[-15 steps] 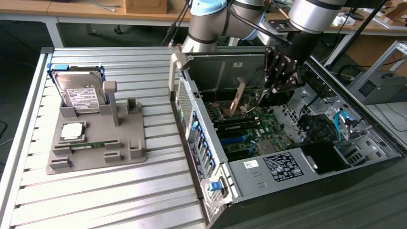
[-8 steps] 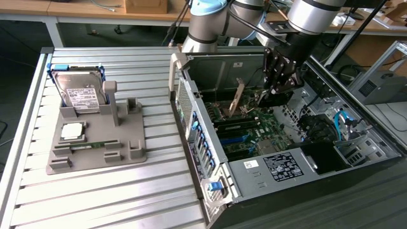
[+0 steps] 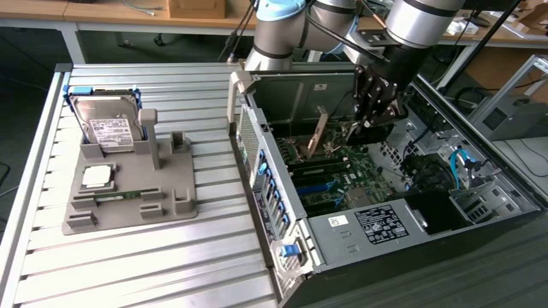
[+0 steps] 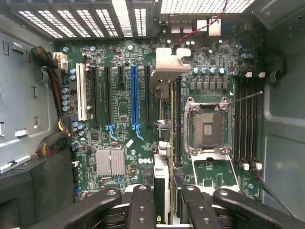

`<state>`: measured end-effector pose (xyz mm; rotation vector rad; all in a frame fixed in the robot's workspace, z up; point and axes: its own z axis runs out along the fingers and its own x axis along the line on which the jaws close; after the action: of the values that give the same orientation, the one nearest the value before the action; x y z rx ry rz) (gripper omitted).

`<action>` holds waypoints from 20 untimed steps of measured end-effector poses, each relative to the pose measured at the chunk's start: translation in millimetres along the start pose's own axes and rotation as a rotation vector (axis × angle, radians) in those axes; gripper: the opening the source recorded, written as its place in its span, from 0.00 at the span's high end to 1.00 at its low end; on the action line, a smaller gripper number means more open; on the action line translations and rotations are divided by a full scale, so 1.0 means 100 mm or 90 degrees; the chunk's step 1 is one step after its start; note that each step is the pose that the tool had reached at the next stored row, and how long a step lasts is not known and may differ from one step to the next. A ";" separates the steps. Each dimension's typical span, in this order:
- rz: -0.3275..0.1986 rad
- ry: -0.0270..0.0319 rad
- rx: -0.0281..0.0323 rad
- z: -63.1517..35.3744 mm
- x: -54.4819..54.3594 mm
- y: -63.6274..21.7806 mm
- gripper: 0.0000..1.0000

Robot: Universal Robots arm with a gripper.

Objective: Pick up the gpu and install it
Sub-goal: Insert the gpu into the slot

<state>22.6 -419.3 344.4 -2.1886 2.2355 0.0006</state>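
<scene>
My gripper [image 3: 374,120] reaches down into the open computer case [image 3: 256,160], shut on the gpu [image 3: 319,136]. In the wrist view the gpu [image 4: 162,176] runs edge-on from between my gripper [image 4: 164,206] fingers toward the case's rear grille. Its silver bracket [image 4: 167,64] is at the far end. The card hangs over the motherboard [image 4: 119,143], beside the long blue slot [image 4: 134,95] and between it and the empty CPU socket [image 4: 207,126]. Whether its edge touches a slot is hidden.
A grey fixture [image 3: 171,205] on the slatted table at the exterior view's left holds a hard drive [image 3: 111,128], a processor [image 3: 99,174] and a memory stick [image 3: 128,194]. Cable bundles [image 4: 52,138], a heatsink [image 4: 110,162] and the power supply [image 3: 381,224] crowd the case.
</scene>
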 end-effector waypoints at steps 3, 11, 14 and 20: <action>0.000 0.0000 0.0000 0.007 0.00 0.007 0.73; 0.000 0.0000 0.0000 0.026 0.01 0.023 0.73; 0.000 0.0000 0.0000 0.035 0.01 0.033 0.73; 0.000 0.0001 0.0000 0.044 0.01 0.048 0.73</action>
<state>17.9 -420.3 339.9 -2.1887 2.2356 0.0005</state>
